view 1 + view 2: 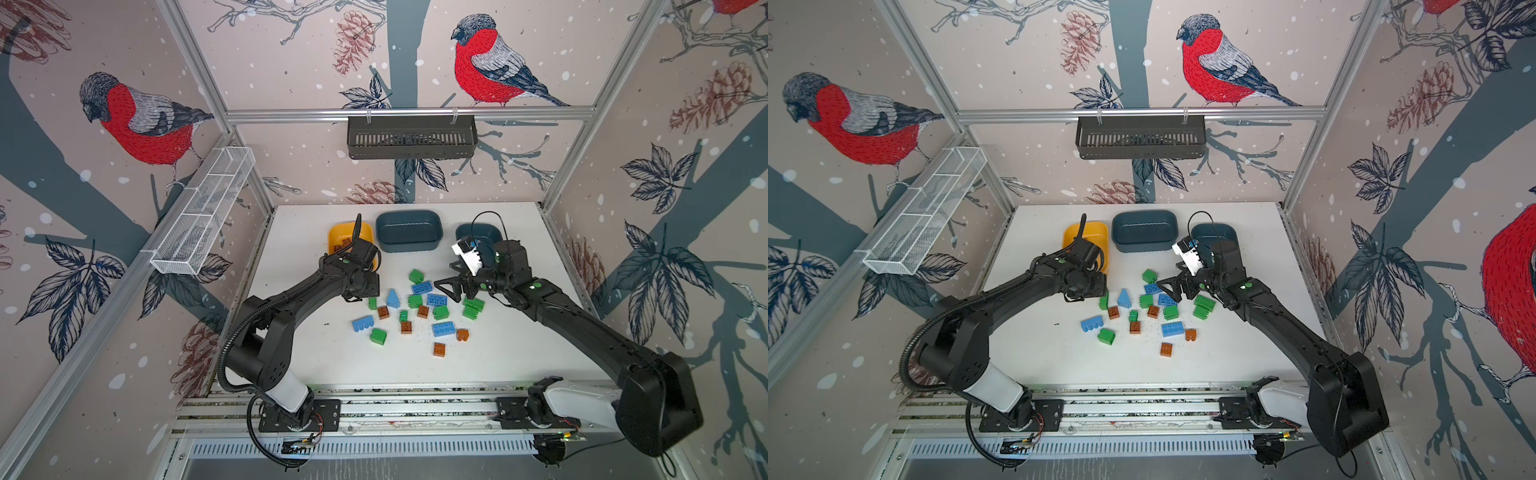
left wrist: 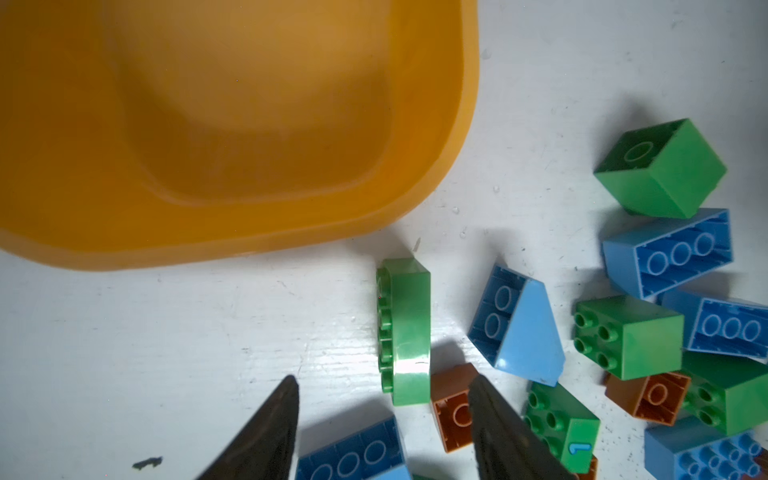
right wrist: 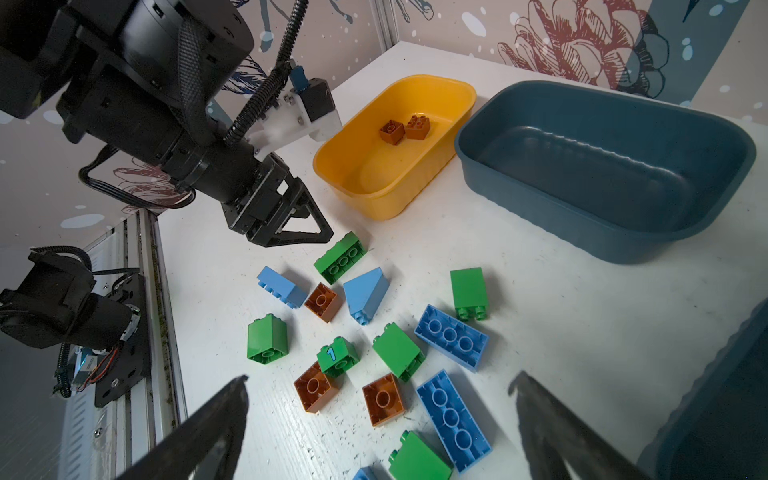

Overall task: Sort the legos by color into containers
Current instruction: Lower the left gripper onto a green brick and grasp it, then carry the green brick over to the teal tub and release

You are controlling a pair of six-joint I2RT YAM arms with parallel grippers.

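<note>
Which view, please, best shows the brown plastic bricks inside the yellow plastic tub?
Right wrist view: both brown bricks lie unobstructed in the yellow tub. The left arm mostly hides them in both top views; left wrist view shows none.

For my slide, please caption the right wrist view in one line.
Two brown-orange plastic bricks lie in the yellow plastic tub; the dark teal plastic tub beside it holds none.
</note>
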